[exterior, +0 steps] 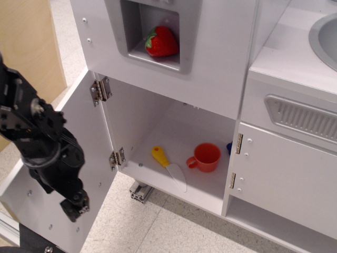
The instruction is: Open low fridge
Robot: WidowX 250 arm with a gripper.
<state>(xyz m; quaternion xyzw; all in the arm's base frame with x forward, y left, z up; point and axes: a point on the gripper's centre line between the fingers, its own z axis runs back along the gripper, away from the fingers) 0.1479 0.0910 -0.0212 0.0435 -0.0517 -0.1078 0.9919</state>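
The low fridge door (pixel 89 132) stands swung wide open to the left on its two metal hinges, its white inner face towards me. Its handle is hidden. The white compartment (pixel 158 121) is exposed; a yellow-handled toy knife (pixel 168 167) and an orange cup (pixel 205 157) lie on its floor. My black gripper (pixel 75 206) hangs low at the left in front of the open door's lower part. Its fingers look close together with nothing seen between them.
A grey panel with a square niche (pixel 152 31) above holds a red strawberry (pixel 161 41). A smaller white door with brass hinges (pixel 284 174) is at right, with a vent panel (pixel 300 116) and sink (pixel 326 31) above. A wooden board (pixel 26 58) stands at left.
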